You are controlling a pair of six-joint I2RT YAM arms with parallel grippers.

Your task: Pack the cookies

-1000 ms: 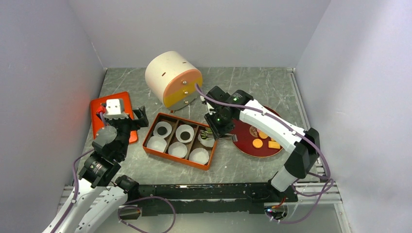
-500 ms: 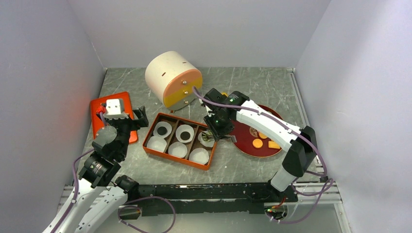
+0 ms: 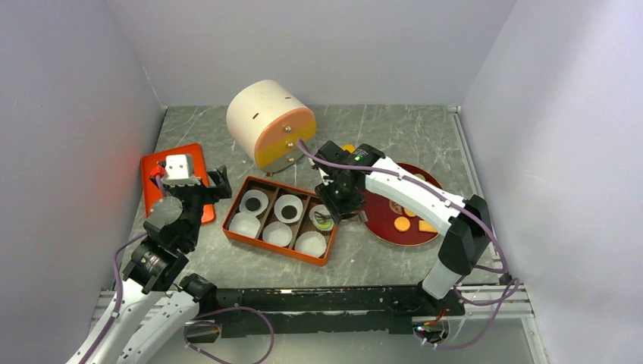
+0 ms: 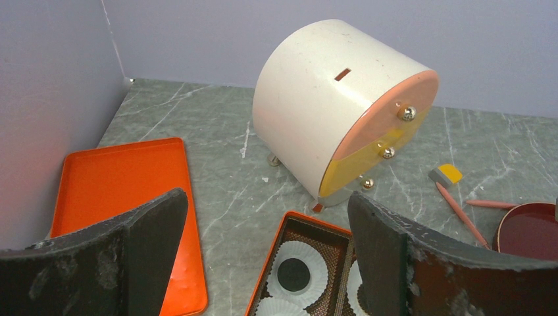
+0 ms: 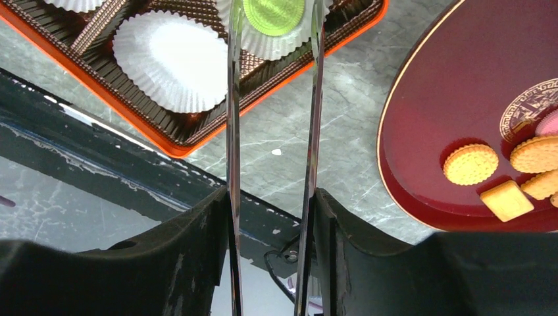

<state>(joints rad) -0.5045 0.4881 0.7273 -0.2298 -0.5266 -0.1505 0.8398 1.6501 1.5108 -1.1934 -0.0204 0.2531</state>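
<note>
An orange box (image 3: 227, 221) holds several white paper cups. Two back cups each hold a black cookie (image 3: 252, 203) (image 4: 293, 274). My right gripper (image 3: 339, 199) (image 5: 271, 197) is shut on metal tongs (image 5: 231, 99). The tong blades stand either side of a green cookie (image 5: 273, 13) (image 3: 324, 221) that lies in the box's back right cup. I cannot tell whether the blades still pinch it. Orange round cookies (image 5: 470, 164) (image 3: 402, 224), a yellow square one (image 5: 507, 200) and a pink one (image 5: 551, 124) lie on the red plate (image 3: 383, 227) (image 5: 460, 99). My left gripper (image 3: 199, 186) (image 4: 266, 204) is open and empty, left of the box.
A white drum with an orange-and-yellow face (image 3: 269, 123) (image 4: 342, 112) stands behind the box. An orange lid (image 3: 152, 193) (image 4: 118, 191) lies at the left by the wall. Pink pencils (image 4: 457, 210) and a small eraser (image 4: 446, 174) lie near the plate's far side.
My right gripper has stayed with the tongs over the box's back right cup. The left arm has not moved.
</note>
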